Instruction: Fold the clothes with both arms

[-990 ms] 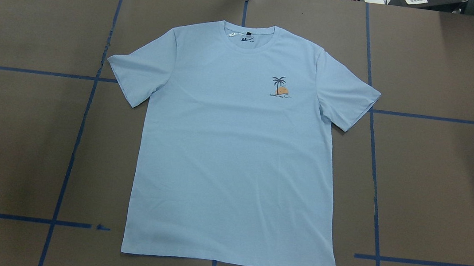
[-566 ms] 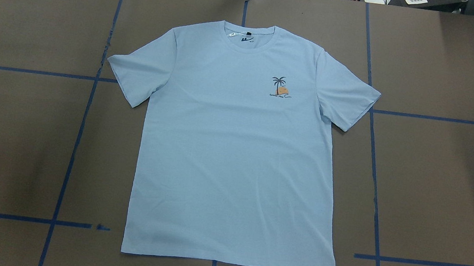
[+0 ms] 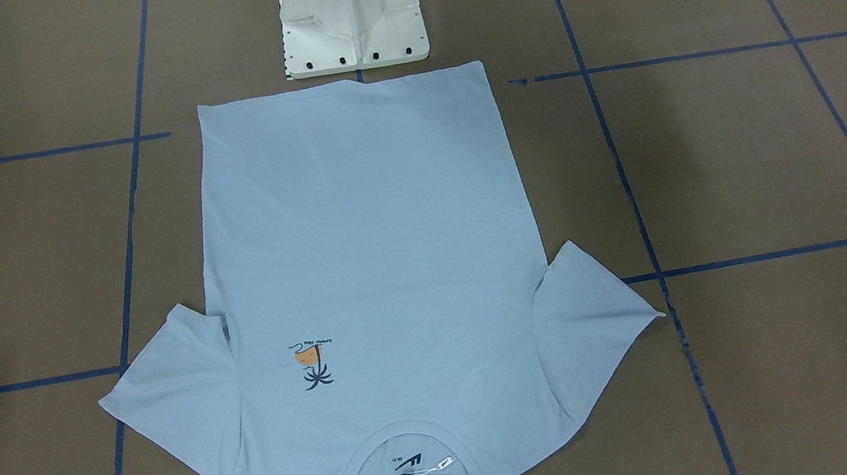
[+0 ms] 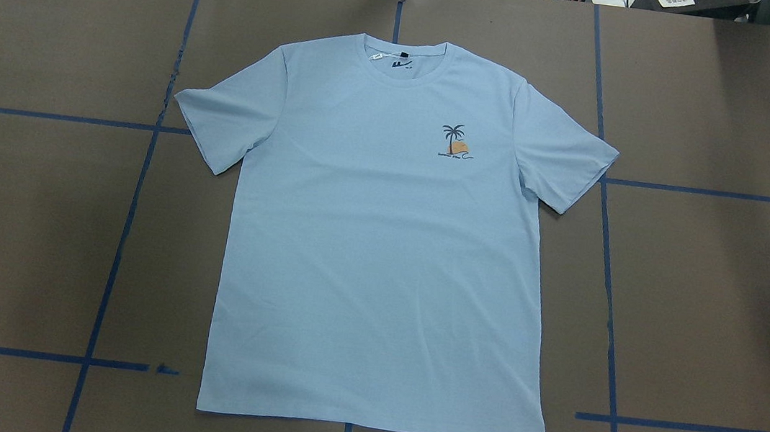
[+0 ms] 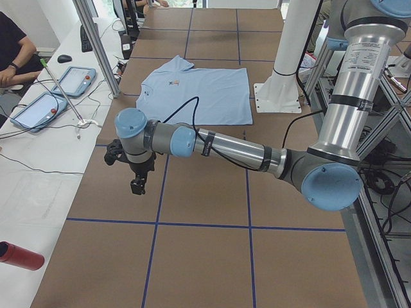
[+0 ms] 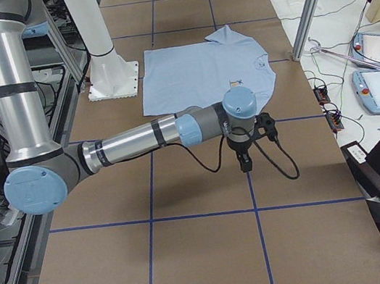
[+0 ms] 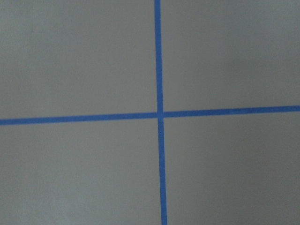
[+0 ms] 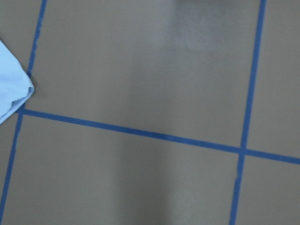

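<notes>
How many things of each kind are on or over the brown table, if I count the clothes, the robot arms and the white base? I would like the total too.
T-shirt: 1
Robot arms: 2, the left arm and the right arm
White pedestal base: 1
Total: 4

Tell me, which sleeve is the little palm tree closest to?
The sleeve on the robot's right: the palm print sits on that half of the chest, far from the other sleeve.
</notes>
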`<action>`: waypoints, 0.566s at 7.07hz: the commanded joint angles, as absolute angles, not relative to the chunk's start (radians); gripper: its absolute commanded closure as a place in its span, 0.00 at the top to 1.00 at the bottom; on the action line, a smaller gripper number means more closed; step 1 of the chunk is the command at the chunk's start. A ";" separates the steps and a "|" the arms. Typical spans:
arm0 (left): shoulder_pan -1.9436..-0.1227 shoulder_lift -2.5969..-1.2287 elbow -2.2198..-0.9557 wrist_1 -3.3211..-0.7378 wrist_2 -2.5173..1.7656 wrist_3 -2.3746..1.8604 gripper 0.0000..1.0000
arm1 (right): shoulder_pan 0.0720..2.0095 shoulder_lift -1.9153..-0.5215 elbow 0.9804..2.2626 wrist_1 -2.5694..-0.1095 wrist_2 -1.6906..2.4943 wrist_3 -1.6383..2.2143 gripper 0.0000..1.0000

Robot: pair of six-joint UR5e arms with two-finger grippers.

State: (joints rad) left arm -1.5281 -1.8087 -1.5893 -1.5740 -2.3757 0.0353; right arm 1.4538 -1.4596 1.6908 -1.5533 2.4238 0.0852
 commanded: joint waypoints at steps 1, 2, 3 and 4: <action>-1.496 -1.806 -1.577 -1.730 -2.448 0.025 1.00 | 1.323 -1.332 1.582 -1.407 2.415 0.209 1.00; -1.496 -1.815 -1.581 -1.735 -2.456 0.014 1.00 | 1.248 -1.298 1.487 -1.188 2.377 0.347 1.00; -1.494 -1.821 -1.562 -1.738 -2.492 -0.041 1.00 | 1.150 -1.251 1.404 -1.011 2.274 0.518 1.00; -1.493 -1.827 -1.562 -1.791 -2.503 -0.143 1.00 | 1.064 -1.185 1.350 -0.964 2.163 0.634 1.00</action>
State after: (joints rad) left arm -1.4948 -1.8196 -1.5680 -1.7473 -2.4803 -0.0469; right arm 1.1730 -1.2570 1.4319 -1.0872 2.2853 0.4711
